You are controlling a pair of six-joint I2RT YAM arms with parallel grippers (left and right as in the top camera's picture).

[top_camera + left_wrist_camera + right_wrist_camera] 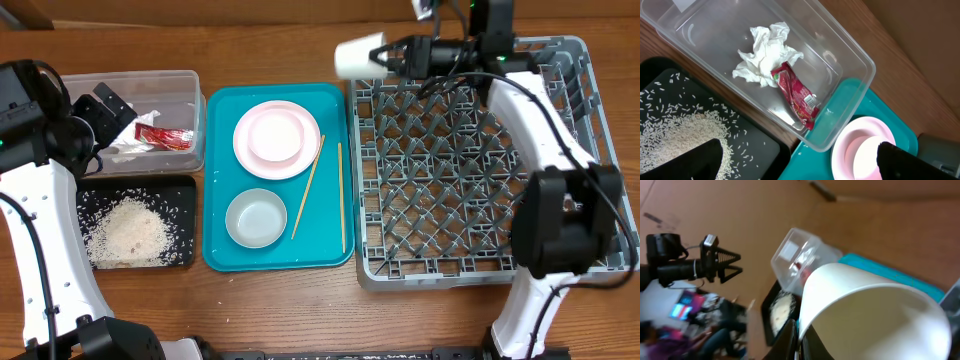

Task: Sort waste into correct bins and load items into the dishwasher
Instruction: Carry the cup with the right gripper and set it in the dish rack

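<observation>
The right pincer (pixel 392 54) is clamped on the small white cup (pixel 358 55). It holds the cup on its side in the air, at the far left corner of the grey dish rack (pixel 450 170). In the right wrist view the cup (pixel 865 310) fills much of the right half of the frame, and a dark finger (pixel 790 342) presses at its lower rim.

The left pincer (pixel 108 110) hovers over the clear tub (pixel 190 80) at the far left of the desk (pixel 300 310). Its fingers (pixel 705 160) stand apart, with nothing between them. The crumpled tissue (pixel 765 55) and the red wrapper (pixel 797 95) lie in the tub, touching each other, below the pincer.

Just near of the tub is the black tray (pixel 185 185), which carries the rice (pixel 130 230).

The teal tray (pixel 220 100) lies between the bins and the rack. It carries the pink plate (pixel 277 140) at the far end, a pale bowl (pixel 256 218) nearer, and two chopsticks (pixel 308 187) on the right side.
</observation>
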